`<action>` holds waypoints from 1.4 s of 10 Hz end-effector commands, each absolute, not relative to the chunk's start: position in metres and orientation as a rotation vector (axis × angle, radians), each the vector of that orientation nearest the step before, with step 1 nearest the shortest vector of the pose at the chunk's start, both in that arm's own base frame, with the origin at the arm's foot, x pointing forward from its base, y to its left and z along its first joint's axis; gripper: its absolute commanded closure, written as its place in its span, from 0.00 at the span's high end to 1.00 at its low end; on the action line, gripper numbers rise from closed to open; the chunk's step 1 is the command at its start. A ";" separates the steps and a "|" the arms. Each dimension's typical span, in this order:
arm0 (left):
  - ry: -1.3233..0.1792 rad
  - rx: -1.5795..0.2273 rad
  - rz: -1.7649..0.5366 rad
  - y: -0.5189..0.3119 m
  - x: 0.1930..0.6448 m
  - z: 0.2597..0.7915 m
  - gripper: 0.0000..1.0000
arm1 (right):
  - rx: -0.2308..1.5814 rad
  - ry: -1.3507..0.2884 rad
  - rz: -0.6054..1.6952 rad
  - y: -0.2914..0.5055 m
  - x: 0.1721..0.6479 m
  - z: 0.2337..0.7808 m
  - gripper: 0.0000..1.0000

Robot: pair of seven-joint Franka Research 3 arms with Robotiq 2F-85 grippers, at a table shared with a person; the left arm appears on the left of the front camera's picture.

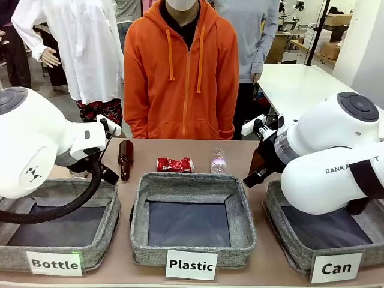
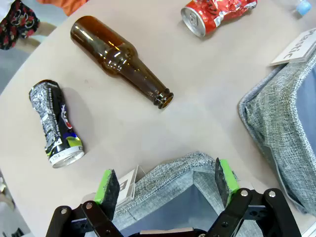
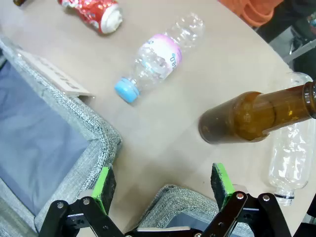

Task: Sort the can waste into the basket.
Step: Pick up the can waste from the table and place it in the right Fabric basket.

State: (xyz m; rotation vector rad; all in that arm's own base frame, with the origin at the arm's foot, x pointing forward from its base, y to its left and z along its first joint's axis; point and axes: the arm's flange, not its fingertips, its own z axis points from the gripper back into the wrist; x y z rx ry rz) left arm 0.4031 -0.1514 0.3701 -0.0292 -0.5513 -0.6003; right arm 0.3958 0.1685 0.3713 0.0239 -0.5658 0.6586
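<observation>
Both hands are empty, jaws apart: left hand over the Bottle basket corner, right hand over the Can basket corner. Red can and black can lie on the tabletop, outside the Can basket. Risk: a crushed can may roll or slip on contact, and the adjacent brown bottle invites a wrong pick.

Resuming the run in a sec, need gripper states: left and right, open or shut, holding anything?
Left gripper: open, fingers spread, holding nothing.
Right gripper: open, fingers spread, holding nothing.
</observation>
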 end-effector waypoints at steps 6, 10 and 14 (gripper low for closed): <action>-0.552 -0.029 -0.600 -0.151 0.403 0.370 1.00 | 0.024 -0.566 0.659 0.168 0.396 0.371 1.00; -0.552 -0.029 -0.600 -0.151 0.403 0.370 1.00 | 0.024 -0.566 0.659 0.168 0.396 0.371 1.00; -0.552 -0.029 -0.600 -0.151 0.403 0.370 1.00 | 0.024 -0.566 0.659 0.168 0.396 0.371 1.00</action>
